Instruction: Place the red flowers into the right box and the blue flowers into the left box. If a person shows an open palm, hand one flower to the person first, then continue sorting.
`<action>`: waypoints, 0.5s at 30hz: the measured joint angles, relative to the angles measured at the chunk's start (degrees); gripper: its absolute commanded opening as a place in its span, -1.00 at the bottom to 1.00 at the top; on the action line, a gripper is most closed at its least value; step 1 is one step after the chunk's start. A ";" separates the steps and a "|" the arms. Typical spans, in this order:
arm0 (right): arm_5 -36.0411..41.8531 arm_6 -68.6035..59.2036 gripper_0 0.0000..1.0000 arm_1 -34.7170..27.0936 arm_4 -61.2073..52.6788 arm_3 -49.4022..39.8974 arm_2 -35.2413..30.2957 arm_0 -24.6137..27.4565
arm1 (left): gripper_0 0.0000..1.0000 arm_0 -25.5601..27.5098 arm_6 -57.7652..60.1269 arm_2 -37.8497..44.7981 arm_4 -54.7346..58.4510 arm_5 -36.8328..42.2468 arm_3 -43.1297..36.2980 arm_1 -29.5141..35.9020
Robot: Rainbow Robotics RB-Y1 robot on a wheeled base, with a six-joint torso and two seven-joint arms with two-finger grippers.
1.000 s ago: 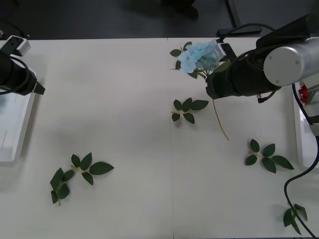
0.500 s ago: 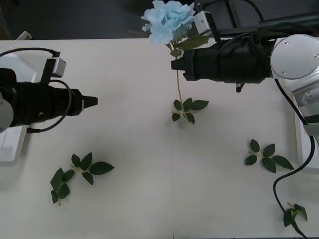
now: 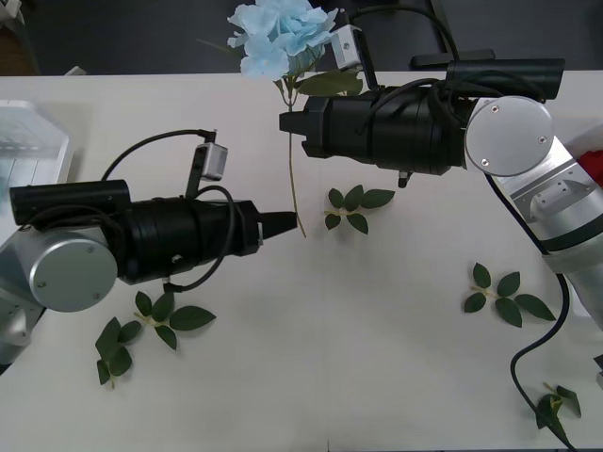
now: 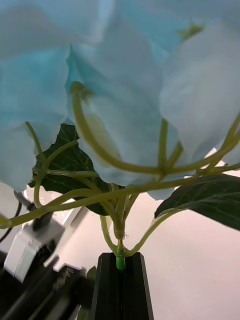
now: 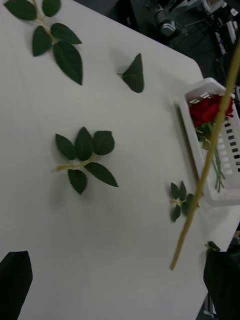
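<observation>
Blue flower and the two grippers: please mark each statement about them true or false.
1. The right gripper holds the blue flower by its stem, just under the head. True.
2. The blue flower lies flat on the table. False: it is held upright above the table, stem hanging down.
3. The left gripper has its jaws open, near the lower end of the stem. True.
4. The left gripper already grips the stem. False: in the left wrist view the stem passes between the open jaws, not clamped.
5. Red flowers lie in the right box. True.
6. The loose leaf sprigs are in the left box. False: they lie on the table.
</observation>
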 measured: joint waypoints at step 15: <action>0.00 0.00 -1.00 0.07 -0.08 0.00 0.00 -0.01 | -1.00 -4.90 0.00 -5.88 -3.55 -4.20 0.78 -3.50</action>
